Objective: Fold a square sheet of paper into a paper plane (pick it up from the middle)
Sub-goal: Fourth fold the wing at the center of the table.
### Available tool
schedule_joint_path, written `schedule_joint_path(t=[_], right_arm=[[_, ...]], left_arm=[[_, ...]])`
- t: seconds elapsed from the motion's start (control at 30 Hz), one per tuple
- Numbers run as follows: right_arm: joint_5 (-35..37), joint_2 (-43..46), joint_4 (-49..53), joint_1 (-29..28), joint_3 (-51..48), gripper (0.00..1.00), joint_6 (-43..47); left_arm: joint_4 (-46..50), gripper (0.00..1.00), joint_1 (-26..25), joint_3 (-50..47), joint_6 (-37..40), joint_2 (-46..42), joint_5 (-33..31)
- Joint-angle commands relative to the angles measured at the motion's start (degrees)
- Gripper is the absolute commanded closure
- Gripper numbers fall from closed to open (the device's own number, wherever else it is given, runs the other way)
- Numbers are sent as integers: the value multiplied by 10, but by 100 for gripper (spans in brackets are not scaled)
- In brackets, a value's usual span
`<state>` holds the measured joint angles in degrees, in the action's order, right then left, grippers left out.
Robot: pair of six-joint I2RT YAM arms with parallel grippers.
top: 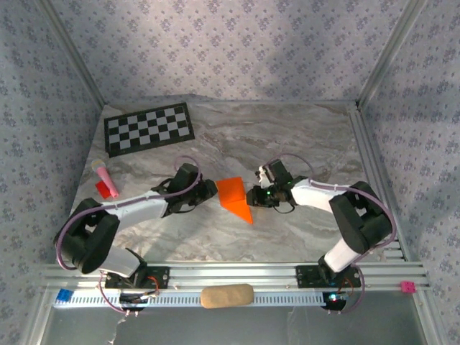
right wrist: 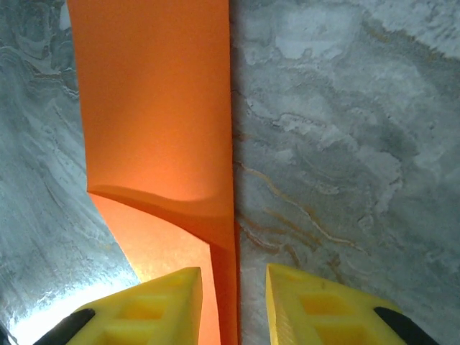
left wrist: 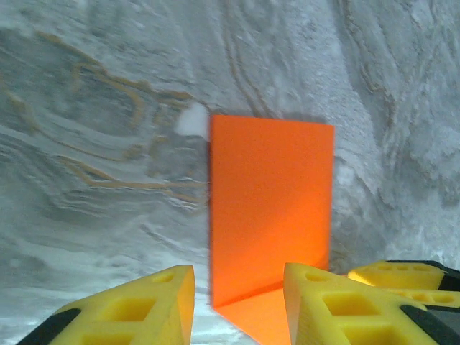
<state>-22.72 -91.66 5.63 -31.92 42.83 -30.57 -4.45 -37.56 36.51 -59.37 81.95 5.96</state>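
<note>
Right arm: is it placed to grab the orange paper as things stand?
Probably yes. The right hand sits right at the paper, and in the wrist view the folded edge runs between its open fingers. The left hand is on the opposite side, not in the way.

left hand (top: 213, 190): fingers parted | right hand (top: 252, 195): fingers parted | arms stretched inward, tips facing

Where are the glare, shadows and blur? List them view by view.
Top external: even, soft light, no harsh glare on the orange paper. Left wrist: white glare spot on the table beside the paper's corner; near yellow fingers soft. Right wrist: bright glare on the table lower left; shadow band across the paper's fold.
</note>
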Motion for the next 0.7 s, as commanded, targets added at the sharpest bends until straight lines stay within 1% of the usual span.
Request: schedule_joint_path(t=[0.0,0.1,0.2,0.4,0.5,0.67], right_arm=[[-12,-20,-4,-1,21,72,7],[-35,-31,-25,1,20,73,4],[-45,-37,-36,2,17,76,1],[-42,-25,-34,6,12,84,2],[-51,-10,-37,10,6,90,2],[-67,5,-56,18,-9,95,-3]], left_arm=[[13,62,9,-8,27,-6,36],[24,63,15,1,37,13,54],[6,63,16,0,36,24,68],[4,63,20,6,35,35,78],[3,63,22,6,31,36,81],[-10,62,32,7,24,41,97]])
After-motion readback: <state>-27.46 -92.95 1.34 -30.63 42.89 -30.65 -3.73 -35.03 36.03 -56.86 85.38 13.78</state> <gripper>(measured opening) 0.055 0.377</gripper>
